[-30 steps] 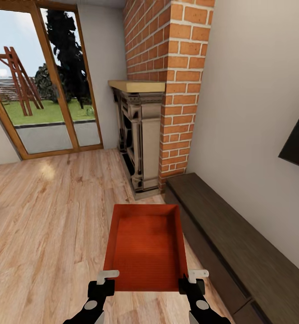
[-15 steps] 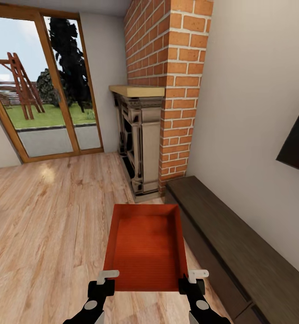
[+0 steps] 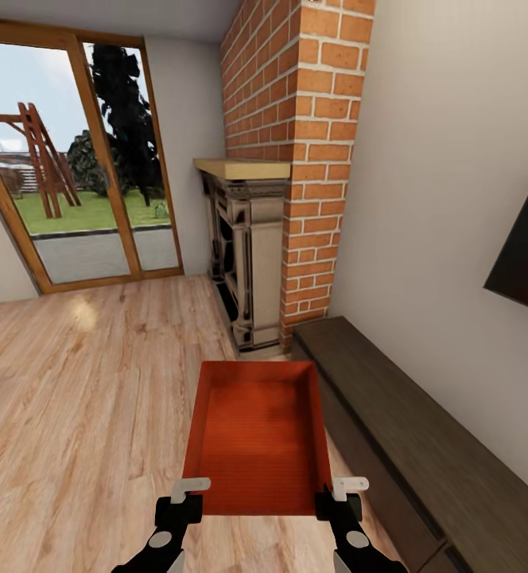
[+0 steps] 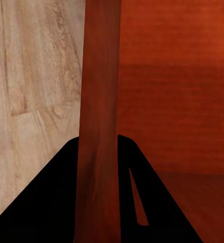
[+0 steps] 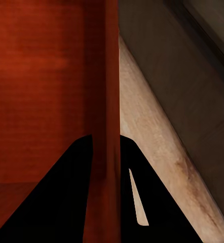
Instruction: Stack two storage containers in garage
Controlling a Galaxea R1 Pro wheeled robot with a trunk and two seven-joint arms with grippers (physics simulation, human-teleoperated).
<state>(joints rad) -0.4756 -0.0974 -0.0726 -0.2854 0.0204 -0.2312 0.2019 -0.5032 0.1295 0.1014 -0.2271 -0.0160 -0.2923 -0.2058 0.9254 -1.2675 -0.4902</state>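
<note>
Container: you carry one orange-red storage container (image 3: 256, 434) in front of the robot, open side up and empty, held above the light wood-plank floor (image 3: 81, 398).
Left claw: the left claw (image 3: 186, 495) is clamped on the container's left wall near the near corner; in the left wrist view the wall (image 4: 99, 126) runs straight between the two dark fingers.
Right claw: the right claw (image 3: 340, 495) pinches the right wall the same way; the right wrist view shows that wall (image 5: 108, 116) between its fingers.
Place: you are in the living room, facing the brick fireplace (image 3: 296, 159), with the glazed wooden door (image 3: 81, 159) to the left and a low dark cabinet (image 3: 423, 446) along the right-hand wall.
Progress: I judge this early, a container lifted but none delivered. Left to do: reach the garage, set this one on the concrete, fetch the other, stack it.
Writing: no brand, label or lettering is readable anywhere.
</note>
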